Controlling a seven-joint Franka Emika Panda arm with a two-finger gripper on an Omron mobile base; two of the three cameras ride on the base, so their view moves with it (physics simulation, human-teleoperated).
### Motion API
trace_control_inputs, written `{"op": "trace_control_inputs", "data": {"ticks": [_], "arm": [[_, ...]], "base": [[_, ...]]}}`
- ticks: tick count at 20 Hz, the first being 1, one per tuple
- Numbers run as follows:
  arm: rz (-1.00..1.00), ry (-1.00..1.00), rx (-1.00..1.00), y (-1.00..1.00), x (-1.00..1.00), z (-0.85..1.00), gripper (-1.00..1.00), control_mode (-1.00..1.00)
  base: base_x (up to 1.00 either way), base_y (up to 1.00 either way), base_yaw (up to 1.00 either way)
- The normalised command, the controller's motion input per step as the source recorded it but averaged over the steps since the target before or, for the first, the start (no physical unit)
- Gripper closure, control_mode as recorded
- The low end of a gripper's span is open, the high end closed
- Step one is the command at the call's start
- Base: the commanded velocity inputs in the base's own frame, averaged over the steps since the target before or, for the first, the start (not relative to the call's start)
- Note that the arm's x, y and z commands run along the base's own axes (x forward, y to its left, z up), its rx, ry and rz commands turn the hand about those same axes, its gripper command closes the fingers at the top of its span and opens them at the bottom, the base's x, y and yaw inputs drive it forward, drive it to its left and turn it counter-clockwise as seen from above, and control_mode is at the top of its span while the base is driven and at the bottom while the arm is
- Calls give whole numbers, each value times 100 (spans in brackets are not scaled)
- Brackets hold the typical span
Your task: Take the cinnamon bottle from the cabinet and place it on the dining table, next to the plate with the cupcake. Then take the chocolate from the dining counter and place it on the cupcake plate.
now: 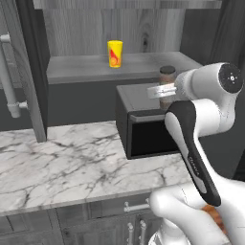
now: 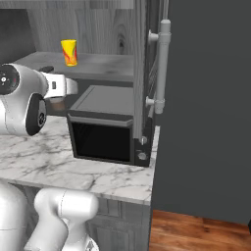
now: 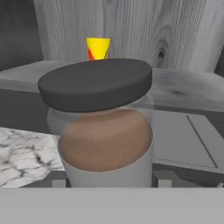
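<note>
The small brown cinnamon bottle with a dark cap is in the air in front of the light grey cabinet shelf, right at the tool. The tool grips it. A yellow cup with a red mark stands farther back.
</note>
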Motion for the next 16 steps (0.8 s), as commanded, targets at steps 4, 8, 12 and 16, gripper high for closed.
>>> {"op": "trace_control_inputs", "data": {"ticks": [4, 8, 12, 16], "arm": [[0, 0, 10, -22, 0, -48, 100, -100], [0, 0, 11, -18, 0, -38, 100, -100], [0, 9, 3, -1, 0, -12, 100, -100], [0, 3, 0, 0, 0, -2, 100, 100]], "base": [[0, 0, 0], [0, 0, 0], [0, 0, 0], [-17, 0, 0]]}}
